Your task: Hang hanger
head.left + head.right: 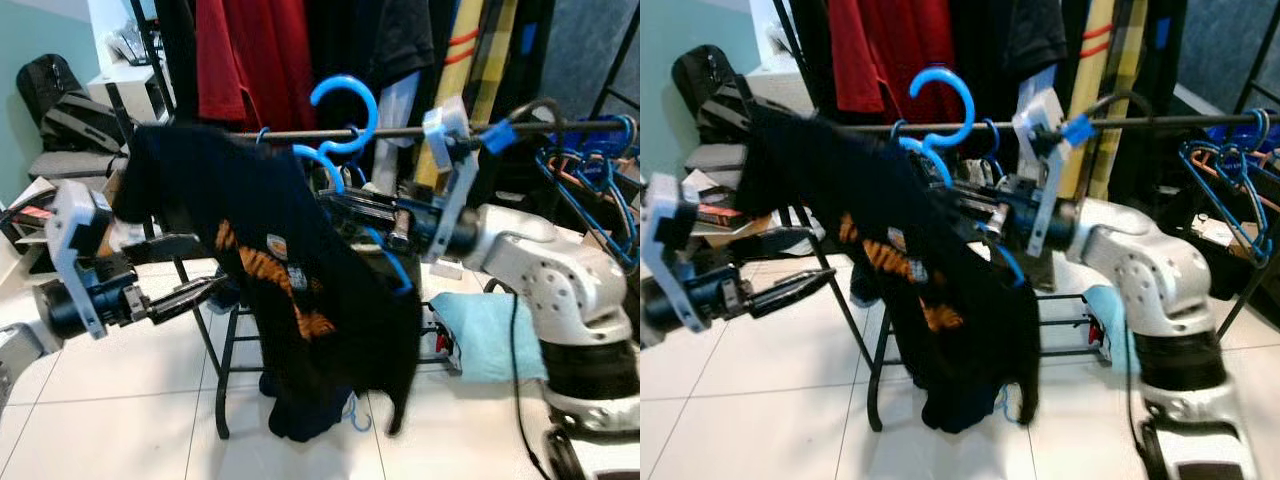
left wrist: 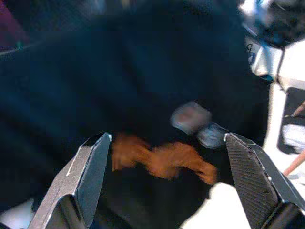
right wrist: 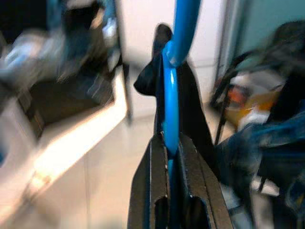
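From the head we look forward and down through two eyes at a dark metal clothes rail, both sharing the bright blue plastic hanger draped with a black printed shirt. Our left wrist camera sights along the spread black fingers of the left gripper, close up on that shirt just ahead. Our right wrist camera looks along the right gripper, fingers closed on the hanger, white floor tiles beyond.

Probably home: clothes rack, tiled floor
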{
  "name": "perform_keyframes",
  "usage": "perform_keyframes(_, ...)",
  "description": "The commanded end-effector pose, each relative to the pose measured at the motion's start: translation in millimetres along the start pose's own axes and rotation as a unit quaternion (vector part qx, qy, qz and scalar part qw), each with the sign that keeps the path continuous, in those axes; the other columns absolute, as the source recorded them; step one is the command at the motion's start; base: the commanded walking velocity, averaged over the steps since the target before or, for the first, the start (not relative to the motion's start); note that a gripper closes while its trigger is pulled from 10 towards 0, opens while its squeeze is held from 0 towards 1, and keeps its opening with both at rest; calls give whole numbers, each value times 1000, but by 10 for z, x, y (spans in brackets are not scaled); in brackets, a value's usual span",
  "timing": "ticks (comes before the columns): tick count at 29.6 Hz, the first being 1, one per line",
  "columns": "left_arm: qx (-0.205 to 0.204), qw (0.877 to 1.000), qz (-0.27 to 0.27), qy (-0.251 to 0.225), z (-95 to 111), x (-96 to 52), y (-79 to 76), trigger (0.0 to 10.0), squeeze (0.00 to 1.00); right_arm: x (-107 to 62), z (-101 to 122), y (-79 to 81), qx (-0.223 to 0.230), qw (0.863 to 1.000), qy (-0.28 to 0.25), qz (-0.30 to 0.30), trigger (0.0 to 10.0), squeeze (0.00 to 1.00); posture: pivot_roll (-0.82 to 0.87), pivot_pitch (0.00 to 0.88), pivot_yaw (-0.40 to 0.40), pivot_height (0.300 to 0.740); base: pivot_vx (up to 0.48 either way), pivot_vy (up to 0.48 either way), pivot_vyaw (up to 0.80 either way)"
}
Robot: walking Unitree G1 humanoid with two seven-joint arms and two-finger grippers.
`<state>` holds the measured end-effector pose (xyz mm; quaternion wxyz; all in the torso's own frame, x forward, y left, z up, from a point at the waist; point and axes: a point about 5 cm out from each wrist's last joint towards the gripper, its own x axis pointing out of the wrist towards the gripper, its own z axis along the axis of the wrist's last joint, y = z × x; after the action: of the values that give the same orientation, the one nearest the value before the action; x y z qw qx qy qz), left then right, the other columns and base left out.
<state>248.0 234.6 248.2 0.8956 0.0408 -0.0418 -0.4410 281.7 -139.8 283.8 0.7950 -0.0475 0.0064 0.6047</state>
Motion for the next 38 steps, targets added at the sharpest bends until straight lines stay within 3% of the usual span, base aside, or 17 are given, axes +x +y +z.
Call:
perform_keyframes(1, 23, 1000, 10, -4, 121, -37, 68, 10000, 1000, -27, 39, 112, -21, 999, 9, 48, 10000, 0, -52, 0, 21, 740, 0, 0, 0)
perform_keyframes(4, 32, 999, 11, -11, 184, -37, 93, 10000, 976, -97, 41, 109, -30, 998, 24, 50, 10000, 0, -53, 0, 23, 740, 0, 0, 0)
perform_keyframes(5, 37, 999, 10, -14, 213, -36, 104, 10000, 894, -132, 45, 106, -35, 998, 31, 52, 10000, 0, -53, 0, 23, 740, 0, 0, 0)
perform_keyframes(8, 40, 999, 10, -16, 232, -38, 114, 10000, 839, -162, 53, 108, -39, 997, 36, 55, 10000, 0, -53, 0, 23, 740, 0, 0, 0)
perform_keyframes(10, 42, 999, 8, -15, 254, -67, 141, 10000, 710, -251, 124, 126, -52, 996, 37, 68, 10000, 0, -52, 0, 29, 740, 0, 0, 0)
perform_keyframes(13, 42, 999, 7, -14, 256, -81, 149, 10000, 710, -283, 157, 131, -57, 995, 37, 72, 10000, 0, -52, 0, 29, 740, 0, 0, 0)
perform_keyframes(14, 37, 999, 0, -17, 261, -111, 145, 10000, 541, -335, 203, 139, -63, 994, 36, 78, 10000, 0, -54, 0, 28, 740, 0, 0, 0)
perform_keyframes(15, 37, 999, 0, -17, 261, -111, 145, 10000, 541, -335, 203, 139, -63, 994, 36, 78, 10000, 0, -54, 0, 28, 740, 0, 0, 0)
perform_keyframes(16, 19, 999, -27, -32, 278, -161, 102, 10000, 153, -384, 254, 146, -69, 994, 35, 82, 10000, 0, -56, 0, 27, 740, 0, 0, 0)
perform_keyframes(17, 19, 999, -27, -32, 278, -161, 102, 10000, 153, -384, 254, 146, -69, 994, 35, 82, 10000, 0, -56, 0, 27, 740, 0, 0, 0)
perform_keyframes(18, -3, 997, -62, -46, 288, -217, 39, 10000, 0, -440, 294, 150, -75, 993, 38, 87, 10000, 0, -60, 0, 27, 740, 0, 0, 0)
perform_keyframes(21, -31, 994, -94, -51, 254, -283, -10, 10000, 0, -522, 360, 142, -86, 991, 45, 89, 10000, 0, -62, 0, 27, 740, 0, 0, 0)
perform_keyframes(28, -47, 993, -95, -47, 197, -316, 5, 10000, 0, -571, 411, 128, -93, 991, 44, 87, 10000, 0, -64, 0, 28, 740, 0, 0, 0)
perform_keyframes(29, -64, 993, -97, -36, 109, -330, 6, 10000, 0, -598, 458, 122, -100, 991, 40, 85, 10000, 0, -66, 0, 29, 740, 0, 0, 0)
perform_keyframes(38, -80, 991, -104, -14, -37, -266, -36, 10000, 0, -632, 562, 152, -112, 989, 31, 91, 10000, 0, -78, 0, 29, 740, 0, 0, 0)
